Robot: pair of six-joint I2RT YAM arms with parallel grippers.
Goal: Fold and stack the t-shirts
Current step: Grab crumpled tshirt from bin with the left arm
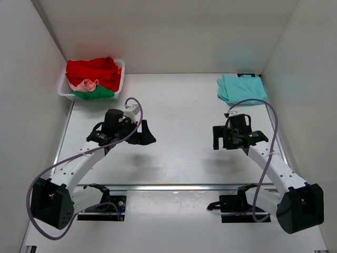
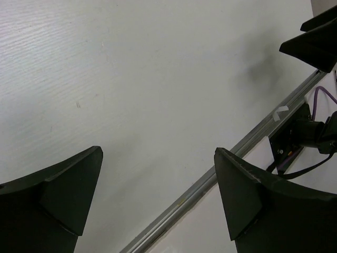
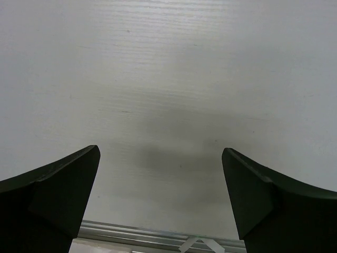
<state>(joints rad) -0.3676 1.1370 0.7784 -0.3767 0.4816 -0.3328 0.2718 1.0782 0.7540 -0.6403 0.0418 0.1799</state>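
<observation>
Top external view: on the white table [image 1: 179,105], a white mesh basket [image 1: 62,93] sits at 11 o'clock, heaped with crumpled t-shirts. A red shirt [image 1: 95,71] lies on top, a salmon-pink shirt [image 1: 87,84] is tucked beneath it, and a green shirt [image 1: 97,94] shows at the near rim. A light teal shirt [image 1: 241,88] lies folded flat at 1 o'clock, well apart from the basket. The left gripper [image 1: 145,133] hangs over bare table at about 9 o'clock from centre, and the right gripper [image 1: 217,138] at about 3 o'clock, neither near any cloth. In the left wrist view the black fingers [image 2: 63,190] stand wide apart with only tabletop between them and a metal rail [image 2: 221,179] running diagonally below. The right wrist view shows its fingers [image 3: 58,184] equally wide, holding nothing, over plain white surface.
</observation>
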